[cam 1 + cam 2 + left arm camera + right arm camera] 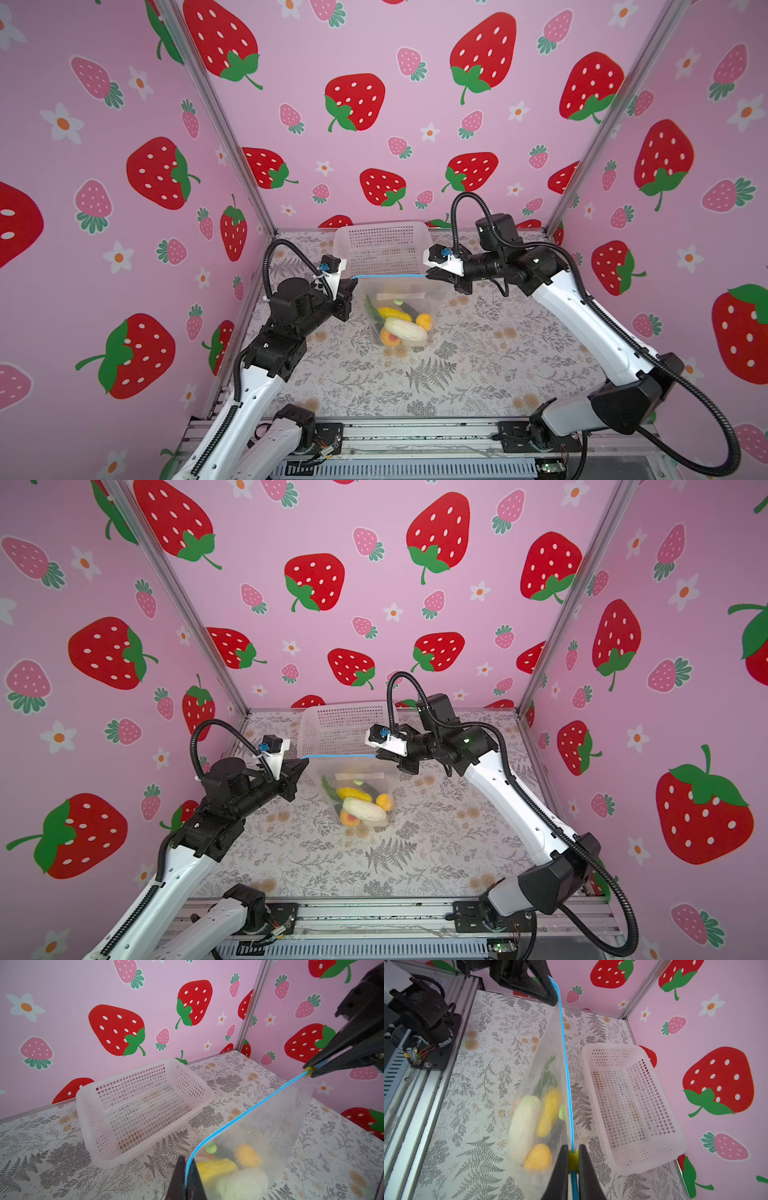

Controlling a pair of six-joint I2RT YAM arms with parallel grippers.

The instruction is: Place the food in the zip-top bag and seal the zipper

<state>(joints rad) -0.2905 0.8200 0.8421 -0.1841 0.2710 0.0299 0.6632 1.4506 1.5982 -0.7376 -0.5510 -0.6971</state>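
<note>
Both arms reach inward, level; left gripper [352,285] is pinched shut on the zipper [390,276] end, right gripper [430,276] clamped on its slider [573,1160]; the bag [434,301] hangs taut between them, food [401,326] in its bottom; basket [382,241] just behind; patterned table [478,365] spreads in front.

The zip-top bag [270,1118] was frosted, matt, fairly smooth plastic film. Its zipper [249,1110] was a smooth light-blue plastic strip with a yellow plastic slider [573,1159]. The basket [133,1118] was milky, perforated plastic. The table [41,1147] had a matt printed surface, and the corner post [250,1012] looked like brushed metal.
</note>
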